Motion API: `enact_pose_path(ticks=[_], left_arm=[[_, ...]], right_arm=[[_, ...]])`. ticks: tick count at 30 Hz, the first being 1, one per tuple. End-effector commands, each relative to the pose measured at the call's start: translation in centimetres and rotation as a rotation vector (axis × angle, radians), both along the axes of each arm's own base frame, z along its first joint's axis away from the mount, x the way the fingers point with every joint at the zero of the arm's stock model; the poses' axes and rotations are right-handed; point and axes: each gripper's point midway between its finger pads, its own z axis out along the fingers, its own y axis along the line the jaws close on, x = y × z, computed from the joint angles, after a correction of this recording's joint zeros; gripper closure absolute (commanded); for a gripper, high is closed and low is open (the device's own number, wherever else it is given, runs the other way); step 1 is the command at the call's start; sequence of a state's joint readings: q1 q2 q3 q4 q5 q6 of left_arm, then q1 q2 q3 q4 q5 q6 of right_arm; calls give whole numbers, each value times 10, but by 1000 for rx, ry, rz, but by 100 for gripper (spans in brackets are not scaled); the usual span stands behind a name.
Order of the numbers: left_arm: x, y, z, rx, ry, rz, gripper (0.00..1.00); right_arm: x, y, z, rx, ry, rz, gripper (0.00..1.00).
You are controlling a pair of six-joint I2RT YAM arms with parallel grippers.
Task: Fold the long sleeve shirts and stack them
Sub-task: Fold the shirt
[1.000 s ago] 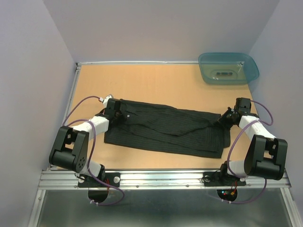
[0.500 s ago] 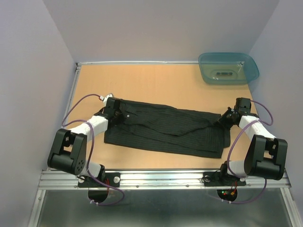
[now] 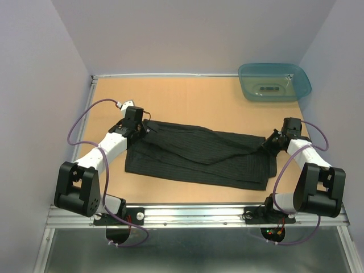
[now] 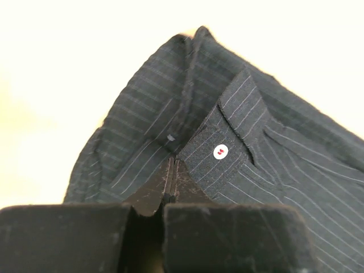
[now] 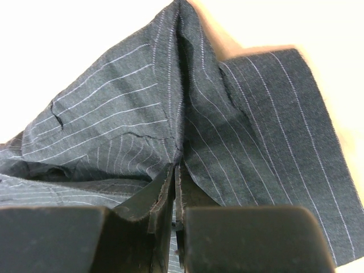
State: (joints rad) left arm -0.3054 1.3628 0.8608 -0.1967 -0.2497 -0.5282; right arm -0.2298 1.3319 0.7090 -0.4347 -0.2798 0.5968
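One of the long sleeve shirts [image 3: 199,154], black with thin pinstripes, lies stretched across the table from left to right. My left gripper [image 3: 141,127] is shut on its upper left corner, near a small pale button [image 4: 220,151]; the cloth [image 4: 267,153] rises into a peak from the closed jaws [image 4: 173,164]. At the right end, my right gripper [image 3: 271,143] is shut on a pinched ridge of the fabric [image 5: 114,125], with the jaws [image 5: 175,168] pressed together on the fold.
A teal plastic tub [image 3: 274,81] stands at the back right corner. Bare wooden table [image 3: 187,96] stretches behind the shirt. Walls close in the left, back and right sides; a metal rail [image 3: 193,213] runs along the near edge.
My left gripper has shut on the shirt's left corner and drawn it up and toward the back. The right arm has not moved.
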Motion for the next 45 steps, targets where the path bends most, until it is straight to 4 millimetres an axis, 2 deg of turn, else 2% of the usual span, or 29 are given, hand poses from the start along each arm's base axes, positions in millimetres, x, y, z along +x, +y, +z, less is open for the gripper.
enact_pose_path(ticks=[1,6,8,11,13,16,17,19,20,22,25,27,31,32,33,34,36,37,38,39,42,43,44,45], left_arm=[[-2,18,20,75,-12,22,100],[-2,27,22,98,-2,21,100],[-4,26,12,94,27,8,100],[-9,22,-13,84,85,-10,100],[-10,17,-26,65,106,-20,94],[-12,13,-31,43,113,-29,73],[-11,11,-28,35,103,-36,56],[-9,11,-15,31,70,-38,39],[-6,12,-6,35,48,-35,27],[-4,12,14,31,2,-45,18],[2,8,38,17,-66,-70,15],[4,5,43,0,-87,-73,15],[13,-10,42,-79,-108,-94,17],[14,-22,39,-127,-101,-130,18],[15,-29,41,-154,-113,-159,19],[24,-36,46,-181,-151,-173,20],[24,-52,42,-252,-150,-227,21],[31,-56,39,-272,-159,-219,21],[34,-58,35,-283,-152,-220,21],[37,-61,26,-291,-133,-219,21],[41,-62,10,-315,-94,-178,22],[42,-62,-2,-316,-69,-165,22],[41,-62,-8,-329,-54,-141,22],[41,-59,-14,-325,-42,-116,22]], right_arm=[[1,-9,12,-44,-19,3,90],[0,-10,15,-55,-16,15,89],[-2,-10,12,-59,-3,21,86],[-7,-9,4,-58,20,31,78],[-7,-10,4,-67,19,37,73],[-3,-14,12,-98,-12,42,53],[0,-15,17,-104,-29,44,44],[3,-15,25,-105,-53,46,37],[7,-15,35,-109,-88,51,33],[13,-14,48,-119,-129,57,30],[23,-12,74,-150,-209,87,28],[28,-9,84,-161,-250,116,29],[40,24,105,-107,-375,235,29],[43,39,107,-59,-414,265,29],[46,42,108,-40,-431,263,29],[46,54,102,-18,-433,284,29],[48,64,87,19,-440,288,30],[53,66,82,46,-447,256,30],[52,64,72,53,-432,228,31],[48,57,52,39,-383,165,32],[48,47,25,-3,-331,118,35],[45,45,15,-9,-307,118,36],[52,44,15,-18,-330,117,36],[52,42,6,-29,-305,111,36]])
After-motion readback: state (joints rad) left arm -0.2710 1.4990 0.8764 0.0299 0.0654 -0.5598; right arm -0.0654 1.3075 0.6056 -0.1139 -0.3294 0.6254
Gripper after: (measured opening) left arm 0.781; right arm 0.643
